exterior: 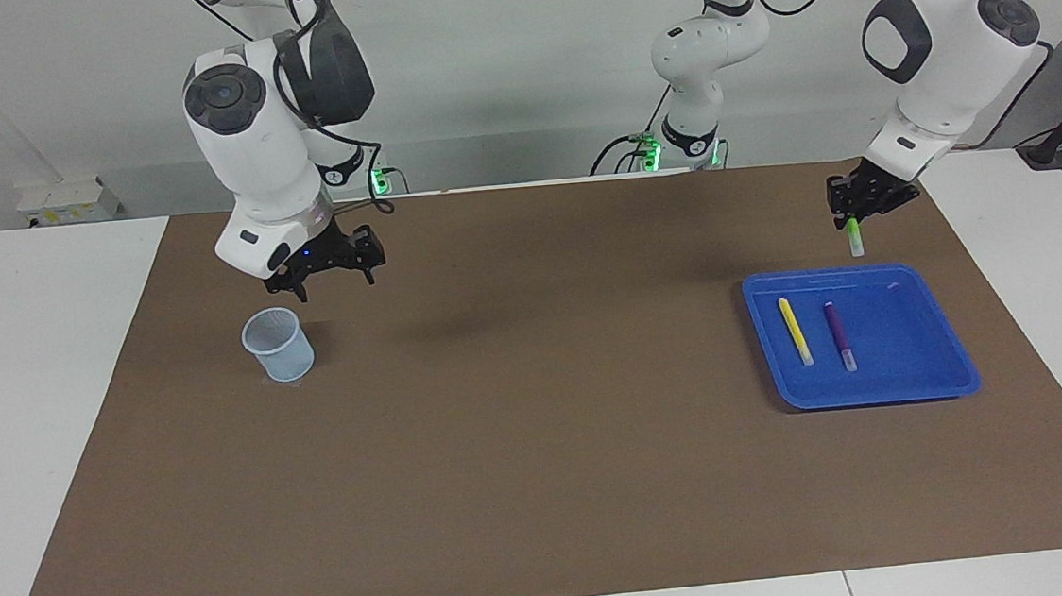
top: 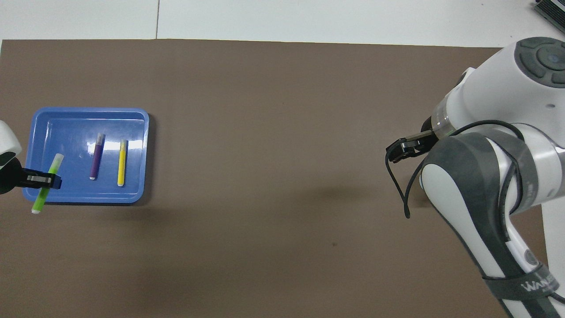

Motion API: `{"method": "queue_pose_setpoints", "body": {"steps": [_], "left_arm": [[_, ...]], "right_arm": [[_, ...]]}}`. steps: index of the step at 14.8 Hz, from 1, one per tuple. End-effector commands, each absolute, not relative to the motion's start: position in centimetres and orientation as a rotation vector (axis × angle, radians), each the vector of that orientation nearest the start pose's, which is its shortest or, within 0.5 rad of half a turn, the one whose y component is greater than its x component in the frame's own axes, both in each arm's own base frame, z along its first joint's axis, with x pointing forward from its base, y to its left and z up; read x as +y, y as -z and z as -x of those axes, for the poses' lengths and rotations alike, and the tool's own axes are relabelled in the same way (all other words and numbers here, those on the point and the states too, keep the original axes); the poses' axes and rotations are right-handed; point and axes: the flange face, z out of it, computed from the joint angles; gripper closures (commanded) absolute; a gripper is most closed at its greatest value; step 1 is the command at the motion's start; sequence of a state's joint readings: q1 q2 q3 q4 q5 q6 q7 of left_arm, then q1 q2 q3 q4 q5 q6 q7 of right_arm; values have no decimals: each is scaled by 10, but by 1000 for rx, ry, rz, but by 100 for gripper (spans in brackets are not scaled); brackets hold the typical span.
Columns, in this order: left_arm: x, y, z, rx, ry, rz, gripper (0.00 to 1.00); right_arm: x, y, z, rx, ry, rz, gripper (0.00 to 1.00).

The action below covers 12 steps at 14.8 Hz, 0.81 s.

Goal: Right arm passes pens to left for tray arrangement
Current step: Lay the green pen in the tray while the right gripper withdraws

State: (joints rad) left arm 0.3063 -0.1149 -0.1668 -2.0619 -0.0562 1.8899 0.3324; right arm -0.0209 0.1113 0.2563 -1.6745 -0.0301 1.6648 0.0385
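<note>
White lettering on the right arm [top: 507, 212] was cut off. The left claw [exterior: 853, 212] clenched the green pen [exterior: 854, 237] above the tray [exterior: 917, 385] rim; the right claw [exterior: 332, 274] hung released near the cup [exterior: 278, 344].

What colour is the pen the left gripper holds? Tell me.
Green, with a whitish end; the overhead view shows it best.

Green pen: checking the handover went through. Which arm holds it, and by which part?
The left gripper holds the green pen near mid-length; the right gripper holds nothing.

Table [exterior: 48, 421] – brown mat [exterior: 546, 486], tray [exterior: 958, 369], cup [exterior: 279, 344]
</note>
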Motion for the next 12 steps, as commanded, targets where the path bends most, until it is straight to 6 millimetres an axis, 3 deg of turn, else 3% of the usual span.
{"method": "queue_pose_setpoints", "body": {"steps": [1,3,4,7,10,12], "left_arm": [[85,-460,-521,306,-40,3138,100],[97,-441,-532,315,-18,3120,100],[108,-432,-536,306,3,3112,100],[118,-405,-548,308,37,3112,100],[128,-377,-556,294,53,3115,100],[130,-361,-562,292,68,3119,100]], "right_arm": [[128,-524,-544,-360,-200,3167,0],[118,-515,-523,-337,-242,3179,0],[108,-513,-522,-314,-249,3179,0],[104,-515,-524,-306,-222,3177,0],[98,-530,-520,-296,-181,3183,0],[77,-527,-522,-219,-200,3184,0]]}}
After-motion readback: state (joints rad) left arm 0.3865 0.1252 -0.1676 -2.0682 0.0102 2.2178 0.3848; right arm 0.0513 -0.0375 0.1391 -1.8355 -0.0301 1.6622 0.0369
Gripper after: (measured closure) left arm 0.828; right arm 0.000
